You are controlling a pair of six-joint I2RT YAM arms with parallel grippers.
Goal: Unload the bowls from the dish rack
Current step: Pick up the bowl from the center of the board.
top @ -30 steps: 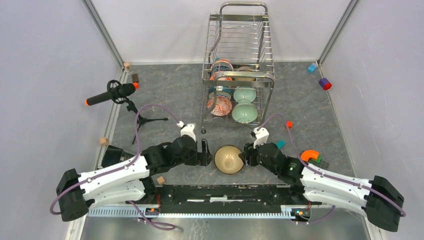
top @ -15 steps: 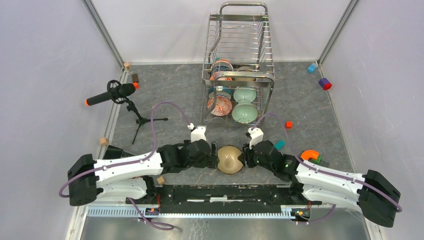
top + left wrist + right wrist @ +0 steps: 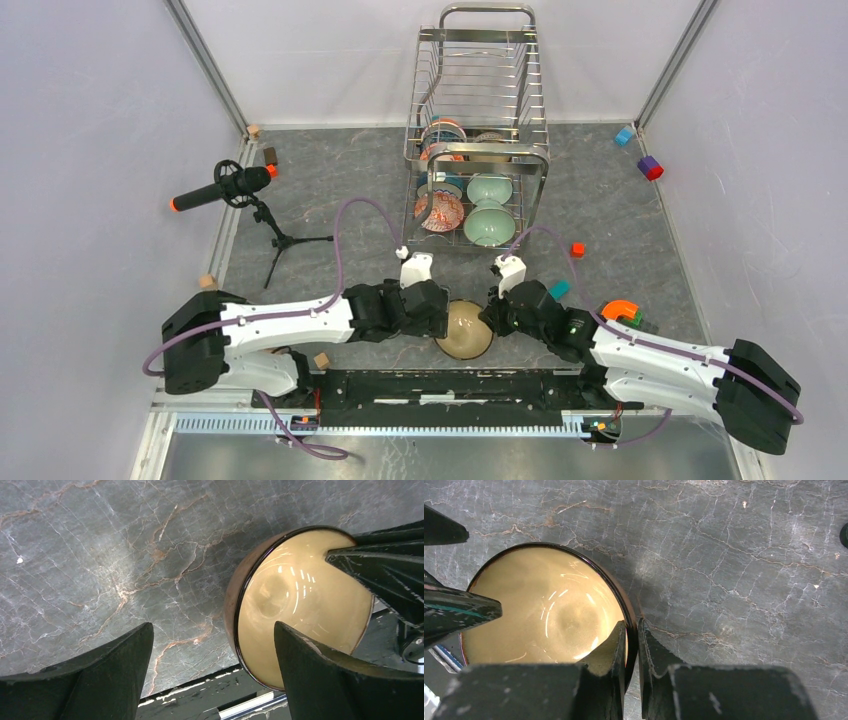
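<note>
Tabletop (image 3: 734, 555): bowl (image 3: 549, 610) apparently in right pincer (image 3: 631, 630)

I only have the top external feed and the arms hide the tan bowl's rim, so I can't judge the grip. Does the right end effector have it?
Observer: Yes. The right wrist view shows the right end effector pinched on the rim of the tan bowl, one finger inside, one outside.
Operator: And the left?
Observer: The left end effector is wide open; the left wrist view shows the rim between its fingers, unclamped.
</note>
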